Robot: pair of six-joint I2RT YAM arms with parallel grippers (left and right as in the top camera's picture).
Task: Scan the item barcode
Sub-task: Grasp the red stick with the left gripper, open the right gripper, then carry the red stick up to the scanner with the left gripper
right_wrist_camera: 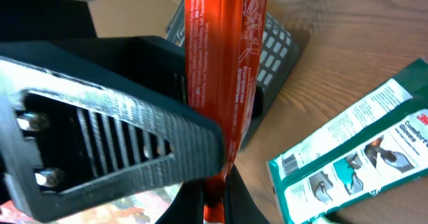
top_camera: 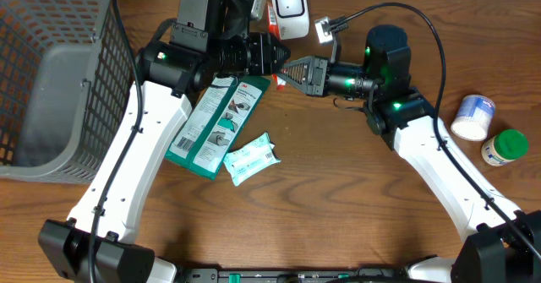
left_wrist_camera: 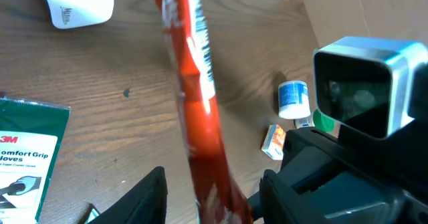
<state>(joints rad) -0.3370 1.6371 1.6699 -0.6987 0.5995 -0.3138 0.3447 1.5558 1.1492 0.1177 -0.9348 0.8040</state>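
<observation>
Two white robot arms meet near the far edge of a wooden worktop (top_camera: 338, 207). The right end effector (right_wrist_camera: 214, 194) is clamped tight on one end of a red packet (right_wrist_camera: 221, 70), holding it up off the surface. The left end effector (left_wrist_camera: 210, 190) straddles the same packet with its fingers parted, and a clear gap shows beside one of them. A white scanner (top_camera: 289, 2) stands just behind. A green 3M glove pack (top_camera: 215, 122) and a pale wipes pack (top_camera: 251, 158) lie nearer the front. A grey basket (top_camera: 51, 80) sits at the left.
</observation>
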